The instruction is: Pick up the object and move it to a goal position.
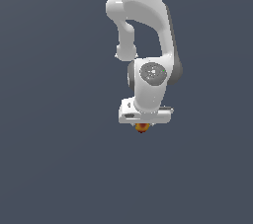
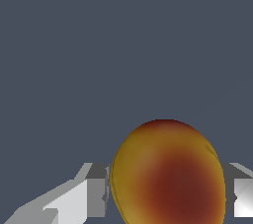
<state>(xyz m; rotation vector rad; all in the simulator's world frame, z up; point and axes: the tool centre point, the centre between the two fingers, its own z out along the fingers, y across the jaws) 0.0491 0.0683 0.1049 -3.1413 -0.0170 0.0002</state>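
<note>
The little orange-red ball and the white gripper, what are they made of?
The little orange-red ball looks smooth and matte, maybe a fruit skin: yellowish blending into red, no shine. The white gripper looks like hard painted plastic or metal: flat, sharp-edged faces.

Surface [image 1: 54, 168]: flat, uniform dark slate-grey, fills whole exterior view edge to edge. No seams, markings, edges or texture visible. Same plain grey plane [image 2: 99, 45] fills background of wrist view. Faint diagonal tonal shift toward lower part of exterior view, otherwise even shading. No item seen lying separately on it. Whether orange-red ball [image 1: 142, 128] under arm touches surface or hangs above: cannot tell, no shadow or contact line visible.
</note>
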